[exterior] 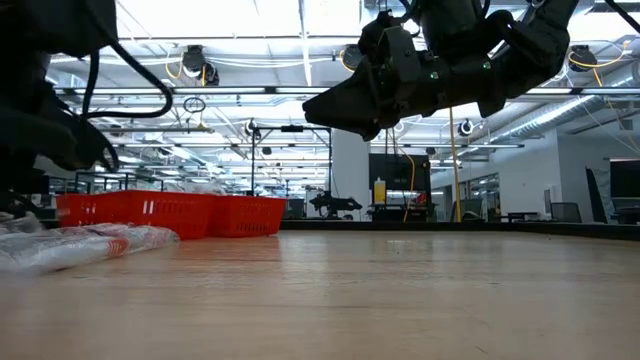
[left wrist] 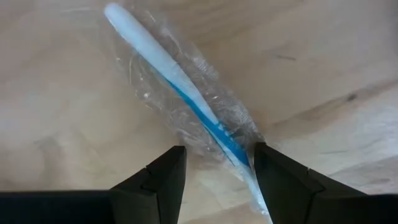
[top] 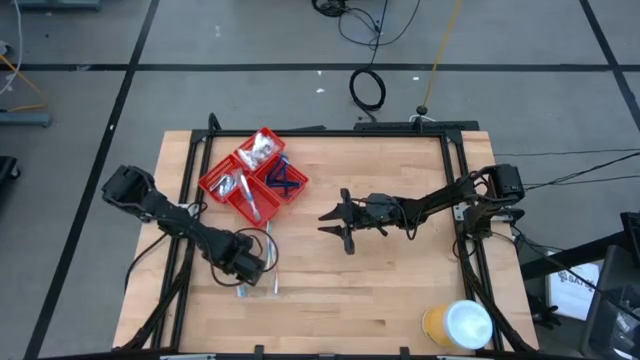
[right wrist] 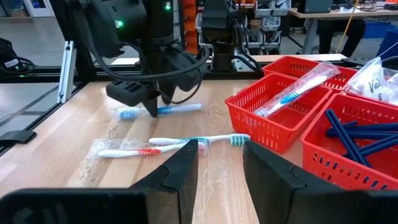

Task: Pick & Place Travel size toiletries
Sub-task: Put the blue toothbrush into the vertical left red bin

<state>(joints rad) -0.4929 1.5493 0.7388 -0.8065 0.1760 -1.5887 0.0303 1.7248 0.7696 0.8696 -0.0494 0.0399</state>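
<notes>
The wooden table [top: 400, 290] sits on a grey floor in a big bright room with lamps overhead. The left gripper [left wrist: 214, 177] is low over a wrapped toothbrush [left wrist: 186, 102] lying on the table, fingers spread around it, not squeezing. The right gripper [top: 335, 222] waits mid-table, open and empty, near the red tray [top: 252, 175].

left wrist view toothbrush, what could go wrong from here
1. The left gripper stands open astride a wrapped blue-and-white toothbrush lying slantwise on the table; closing may pinch only the crinkly wrap or the thin handle end, so it could slip or swing.
2. Two more toothbrushes lie close by on the wood; lowering the fingers might nudge them.
</notes>
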